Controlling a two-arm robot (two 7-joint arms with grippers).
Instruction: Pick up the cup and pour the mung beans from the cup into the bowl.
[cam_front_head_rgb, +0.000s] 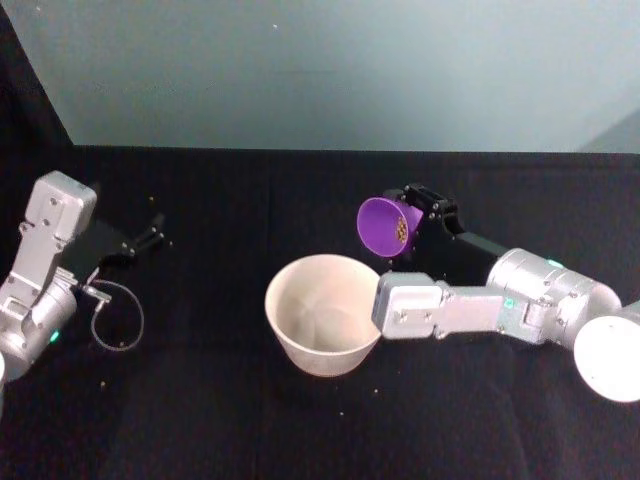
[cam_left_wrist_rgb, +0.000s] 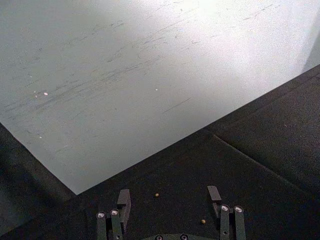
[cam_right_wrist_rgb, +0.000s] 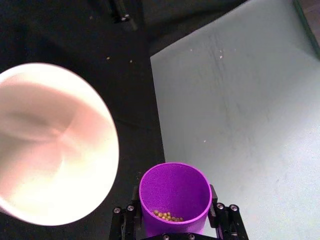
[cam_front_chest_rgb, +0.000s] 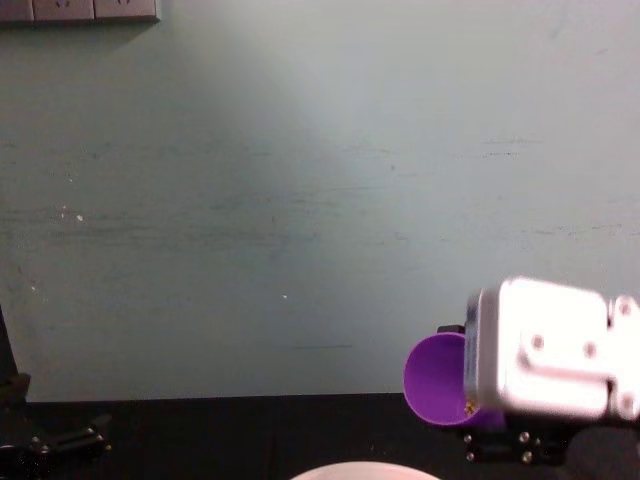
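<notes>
Right gripper (cam_right_wrist_rgb: 174, 197) pinches small smooth purple plastic cup (cam_front_head_rgb: 383, 226), likely light and slippery, by its sidewalls, tilted just beside pale round bowl (cam_front_head_rgb: 272, 300); left gripper (cam_left_wrist_rgb: 169, 195) spread, well apart.

Chest view: pale pinkish-white round bowl (cam_front_chest_rgb: 365, 472) was cut off by the bottom edge, I saw just a rim sliver | small bright purple plastic cup (cam_front_chest_rgb: 430, 380) sat half hidden behind the right arm's white wrist housing (cam_front_chest_rgb: 545, 345) | right wrist view: cup's base was cut off
</notes>
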